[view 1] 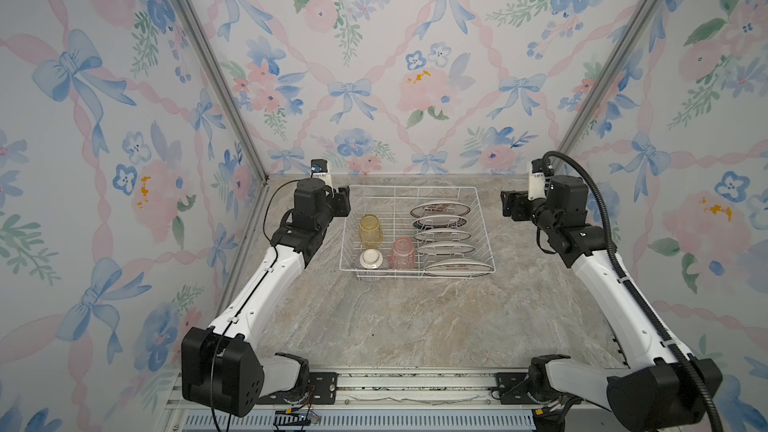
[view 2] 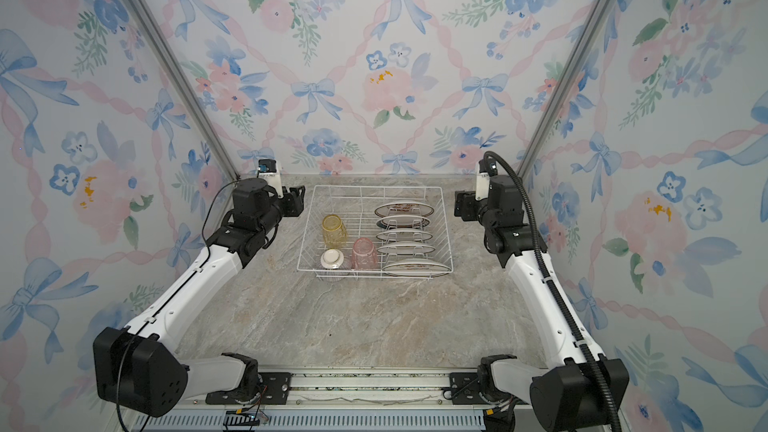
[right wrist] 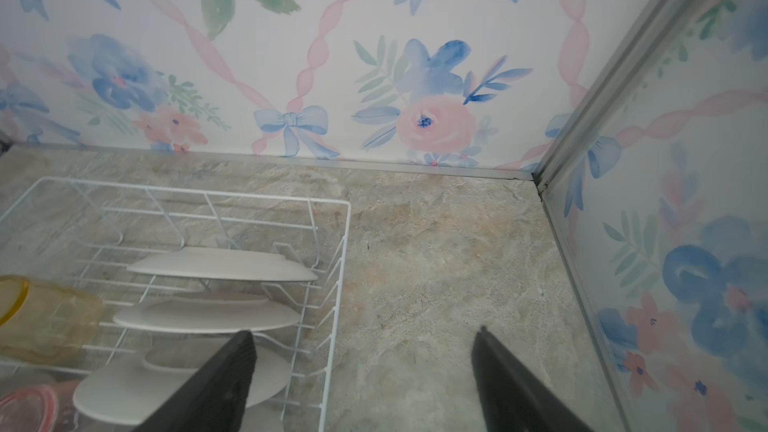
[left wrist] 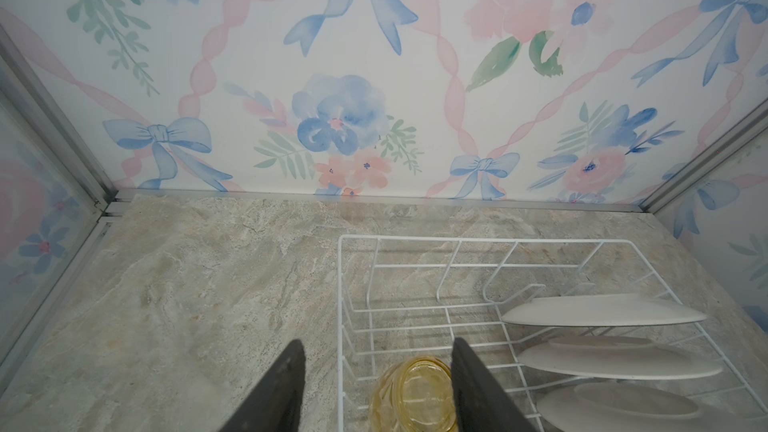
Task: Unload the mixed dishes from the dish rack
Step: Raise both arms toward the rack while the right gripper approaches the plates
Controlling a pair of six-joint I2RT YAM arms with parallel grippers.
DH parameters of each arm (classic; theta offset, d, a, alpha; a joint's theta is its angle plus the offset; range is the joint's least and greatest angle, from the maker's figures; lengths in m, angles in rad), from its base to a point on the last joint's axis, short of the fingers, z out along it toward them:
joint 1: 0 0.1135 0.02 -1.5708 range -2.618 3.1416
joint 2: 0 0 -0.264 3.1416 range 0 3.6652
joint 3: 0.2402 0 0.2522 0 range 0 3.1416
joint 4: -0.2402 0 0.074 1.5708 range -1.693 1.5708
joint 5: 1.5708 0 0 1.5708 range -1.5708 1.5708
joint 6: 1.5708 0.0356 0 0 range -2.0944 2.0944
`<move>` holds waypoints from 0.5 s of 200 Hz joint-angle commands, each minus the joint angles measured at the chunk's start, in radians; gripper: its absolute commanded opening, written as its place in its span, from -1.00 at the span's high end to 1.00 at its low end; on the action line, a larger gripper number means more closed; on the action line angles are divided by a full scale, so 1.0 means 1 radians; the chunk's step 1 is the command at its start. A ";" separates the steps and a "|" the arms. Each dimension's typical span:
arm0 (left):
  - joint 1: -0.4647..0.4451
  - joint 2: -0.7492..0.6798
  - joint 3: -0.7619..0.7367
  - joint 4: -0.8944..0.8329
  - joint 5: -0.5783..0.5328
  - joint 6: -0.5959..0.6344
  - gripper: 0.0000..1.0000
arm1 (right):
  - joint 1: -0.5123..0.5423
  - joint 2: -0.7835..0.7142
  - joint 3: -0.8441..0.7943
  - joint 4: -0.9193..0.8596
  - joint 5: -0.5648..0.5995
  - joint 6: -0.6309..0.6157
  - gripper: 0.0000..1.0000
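Proximity favours the left gripper point(view 1: 343, 201), jaws apart and empty outside the far left corner of the dish rack point(view 1: 411, 187), the yellow tumbler point(view 1: 370, 229) sitting just inboard of it; the right gripper point(view 1: 508, 204), likewise spread and empty, faces the plates point(view 1: 443, 235) ranked along its right side.

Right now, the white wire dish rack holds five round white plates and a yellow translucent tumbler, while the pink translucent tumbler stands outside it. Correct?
No: the pink translucent tumbler also stands inside the white wire dish rack, beside the plates, as both top views show.
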 commanded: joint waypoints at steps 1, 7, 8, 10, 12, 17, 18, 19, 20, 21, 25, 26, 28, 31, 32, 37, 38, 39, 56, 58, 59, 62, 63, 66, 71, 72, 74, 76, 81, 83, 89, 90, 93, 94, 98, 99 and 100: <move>-0.029 0.024 0.025 -0.059 0.033 -0.053 -0.12 | 0.055 -0.028 0.058 -0.266 -0.153 -0.096 -0.43; -0.032 0.030 0.024 -0.059 0.037 -0.059 -0.11 | 0.070 -0.045 0.054 -0.286 -0.183 -0.103 -0.40; -0.032 0.031 0.024 -0.059 0.038 -0.059 -0.11 | 0.073 -0.049 0.052 -0.288 -0.188 -0.106 -0.40; -0.033 0.032 0.024 -0.059 0.039 -0.062 -0.11 | 0.080 -0.057 0.049 -0.294 -0.197 -0.108 -0.39; -0.033 0.035 0.023 -0.058 0.040 -0.064 -0.11 | 0.087 -0.065 0.048 -0.297 -0.203 -0.110 -0.39; -0.033 0.038 0.022 -0.058 0.045 -0.067 -0.10 | 0.111 -0.085 0.037 -0.300 -0.213 -0.117 -0.38; -0.034 0.038 0.023 -0.059 0.046 -0.068 -0.10 | 0.116 -0.089 0.035 -0.301 -0.215 -0.117 -0.38; -0.034 0.039 0.022 -0.059 0.046 -0.069 -0.10 | 0.120 -0.092 0.033 -0.301 -0.215 -0.118 -0.39; -0.034 0.040 0.022 -0.058 0.048 -0.070 -0.10 | 0.125 -0.098 0.031 -0.301 -0.214 -0.118 -0.39; -0.035 0.040 0.022 -0.058 0.049 -0.070 -0.09 | 0.131 -0.103 0.029 -0.301 -0.213 -0.118 -0.39; -0.035 0.043 0.023 -0.058 0.052 -0.071 -0.09 | 0.151 -0.119 0.020 -0.303 -0.213 -0.124 -0.38; -0.035 0.044 0.022 -0.058 0.052 -0.072 -0.09 | 0.157 -0.123 0.019 -0.302 -0.213 -0.125 -0.38; -0.036 0.045 0.022 -0.059 0.053 -0.073 -0.09 | 0.166 -0.129 0.016 -0.304 -0.213 -0.127 -0.38; -0.036 0.047 0.022 -0.058 0.054 -0.074 -0.09 | 0.183 -0.139 0.013 -0.309 -0.210 -0.132 -0.38; -0.037 0.047 0.021 -0.058 0.055 -0.073 -0.09 | 0.187 -0.142 0.013 -0.311 -0.208 -0.133 -0.39; -0.037 0.051 0.020 -0.058 0.057 -0.074 -0.09 | 0.215 -0.156 0.012 -0.325 -0.200 -0.140 -0.39; -0.036 0.051 0.019 -0.058 0.057 -0.074 -0.09 | 0.219 -0.157 0.012 -0.328 -0.198 -0.142 -0.39; -0.036 0.051 0.019 -0.058 0.057 -0.074 -0.09 | 0.225 -0.160 0.012 -0.332 -0.194 -0.143 -0.39; -0.038 0.064 0.017 -0.058 0.060 -0.072 -0.08 | 0.312 -0.178 0.015 -0.399 -0.148 -0.180 -0.37; -0.039 0.067 0.018 -0.058 0.062 -0.072 -0.08 | 0.320 -0.179 0.015 -0.405 -0.144 -0.185 -0.35; -0.040 0.068 0.017 -0.059 0.062 -0.072 -0.08 | 0.323 -0.179 0.015 -0.408 -0.140 -0.187 -0.34; -0.040 0.071 0.018 -0.058 0.064 -0.071 -0.08 | 0.335 -0.179 0.017 -0.419 -0.134 -0.193 -0.32; -0.040 0.072 0.019 -0.059 0.064 -0.072 -0.07 | 0.339 -0.178 0.017 -0.422 -0.134 -0.195 -0.31; -0.040 0.075 0.018 -0.058 0.065 -0.072 -0.07 | 0.350 -0.178 0.017 -0.431 -0.129 -0.199 -0.29; -0.039 0.082 0.022 -0.057 0.068 -0.072 -0.07 | 0.366 -0.172 0.020 -0.445 -0.121 -0.203 -0.28; -0.040 0.083 0.022 -0.057 0.069 -0.072 -0.07 | 0.369 -0.172 0.020 -0.448 -0.120 -0.203 -0.27; -0.041 0.086 0.023 -0.057 0.070 -0.072 -0.07 | 0.374 -0.170 0.021 -0.453 -0.116 -0.205 -0.27; -0.040 0.088 0.025 -0.058 0.071 -0.072 -0.07 | 0.379 -0.168 0.022 -0.460 -0.113 -0.207 -0.26; -0.043 0.097 0.031 -0.057 0.072 -0.072 -0.06 | 0.389 -0.164 0.023 -0.471 -0.108 -0.208 -0.26; -0.043 0.099 0.031 -0.057 0.073 -0.072 -0.06 | 0.391 -0.162 0.024 -0.474 -0.105 -0.209 -0.26; -0.043 0.108 0.035 -0.057 0.077 -0.074 -0.06 | 0.401 -0.159 0.023 -0.480 -0.102 -0.212 -0.25; -0.044 0.109 0.036 -0.057 0.078 -0.074 -0.06 | 0.401 -0.157 0.022 -0.481 -0.102 -0.212 -0.25; -0.045 0.113 0.038 -0.057 0.079 -0.076 -0.06 | 0.407 -0.156 0.022 -0.484 -0.103 -0.213 -0.24; -0.046 0.115 0.039 -0.057 0.081 -0.076 -0.06 | 0.408 -0.156 0.022 -0.484 -0.102 -0.214 -0.24; -0.046 0.120 0.042 -0.058 0.085 -0.079 -0.06 | 0.414 -0.153 0.021 -0.487 -0.098 -0.217 -0.23; -0.046 0.121 0.042 -0.057 0.087 -0.080 -0.06 | 0.416 -0.151 0.021 -0.488 -0.097 -0.218 -0.23; -0.047 0.122 0.043 -0.057 0.087 -0.081 -0.06 | 0.417 -0.150 0.021 -0.489 -0.098 -0.218 -0.23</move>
